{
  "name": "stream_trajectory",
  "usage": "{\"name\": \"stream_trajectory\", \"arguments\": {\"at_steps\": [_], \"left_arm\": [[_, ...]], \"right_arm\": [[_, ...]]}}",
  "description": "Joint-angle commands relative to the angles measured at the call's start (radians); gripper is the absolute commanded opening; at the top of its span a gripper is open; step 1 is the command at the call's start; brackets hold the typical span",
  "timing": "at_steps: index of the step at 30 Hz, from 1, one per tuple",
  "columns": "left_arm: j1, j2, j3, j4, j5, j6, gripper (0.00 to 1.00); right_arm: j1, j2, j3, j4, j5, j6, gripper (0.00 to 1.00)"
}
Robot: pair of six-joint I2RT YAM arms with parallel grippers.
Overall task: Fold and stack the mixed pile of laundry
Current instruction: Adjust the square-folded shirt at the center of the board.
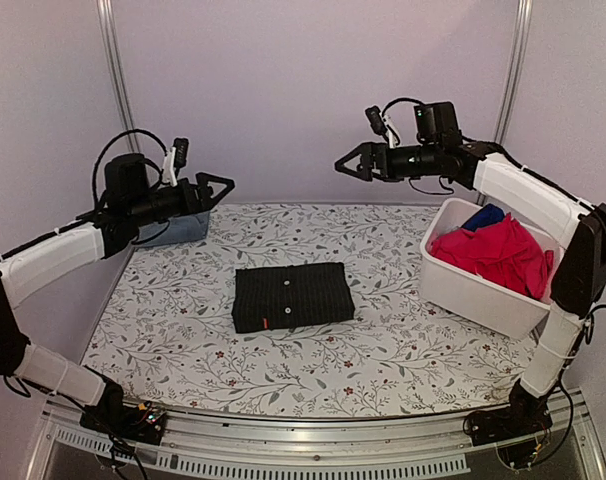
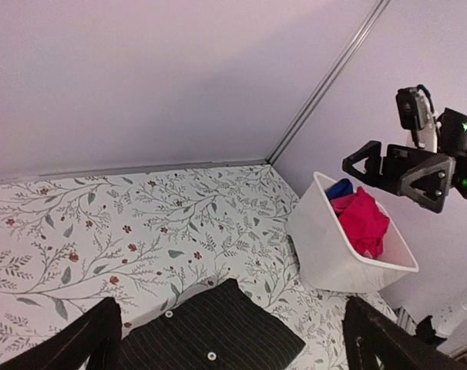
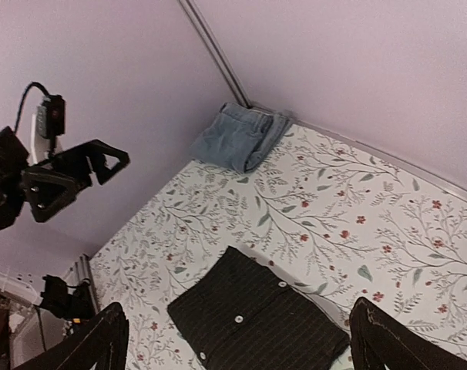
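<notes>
A black pinstriped button shirt (image 1: 291,297) lies folded in a neat rectangle at the table's middle; it also shows in the left wrist view (image 2: 203,335) and the right wrist view (image 3: 257,324). A folded light blue denim piece (image 1: 175,229) sits at the back left, also in the right wrist view (image 3: 241,137). Red-pink cloth (image 1: 498,252) and royal blue cloth (image 1: 483,215) lie in the white bin (image 1: 473,295). My left gripper (image 1: 219,188) is open and empty, raised near the denim. My right gripper (image 1: 350,162) is open and empty, raised high left of the bin.
The floral table cover (image 1: 383,340) spreads under everything. The white bin stands at the right edge, also in the left wrist view (image 2: 334,258). Purple walls with metal rails (image 1: 118,90) close the back and sides.
</notes>
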Motion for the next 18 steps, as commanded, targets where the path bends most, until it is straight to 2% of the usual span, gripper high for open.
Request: {"name": "stream_trajectory", "arguments": {"at_steps": [1, 4, 8, 13, 18], "left_arm": [[-0.108, 0.064, -0.080, -0.010, 0.083, -0.102, 1.00], [-0.186, 0.096, -0.179, 0.108, 0.137, -0.221, 1.00], [-0.284, 0.167, -0.222, 0.189, 0.151, -0.326, 1.00], [-0.320, 0.286, -0.276, 0.386, 0.238, -0.476, 1.00], [-0.320, 0.401, -0.281, 0.448, 0.234, -0.521, 1.00]], "right_arm": [[0.019, 0.031, -0.185, 0.196, -0.403, 0.198, 0.99], [0.101, 0.034, -0.277, 0.241, -0.412, 0.303, 0.99], [0.186, 0.122, -0.279, 0.173, -0.443, 0.282, 0.99], [0.201, 0.229, -0.307, 0.158, -0.473, 0.270, 0.99], [0.201, 0.309, -0.318, 0.199, -0.509, 0.305, 0.99]]}}
